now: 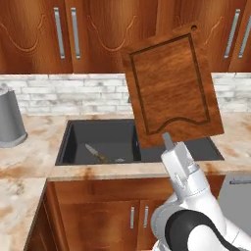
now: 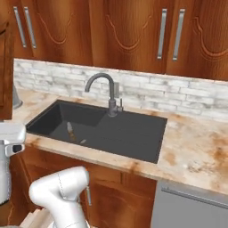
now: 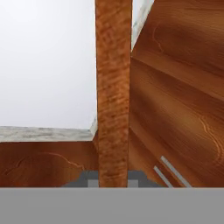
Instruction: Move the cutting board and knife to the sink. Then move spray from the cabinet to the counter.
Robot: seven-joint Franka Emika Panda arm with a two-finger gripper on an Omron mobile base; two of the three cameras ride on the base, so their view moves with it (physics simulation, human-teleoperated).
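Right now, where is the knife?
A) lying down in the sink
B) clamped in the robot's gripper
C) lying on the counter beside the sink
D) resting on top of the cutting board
A: the knife lies on the floor of the sink, near the drain, while the gripper holds the cutting board upright in the air above the basin.

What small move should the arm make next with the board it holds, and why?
Probably lower the cutting board into the sink: the gripper holds it upright by its bottom edge above the basin, where the knife already lies.
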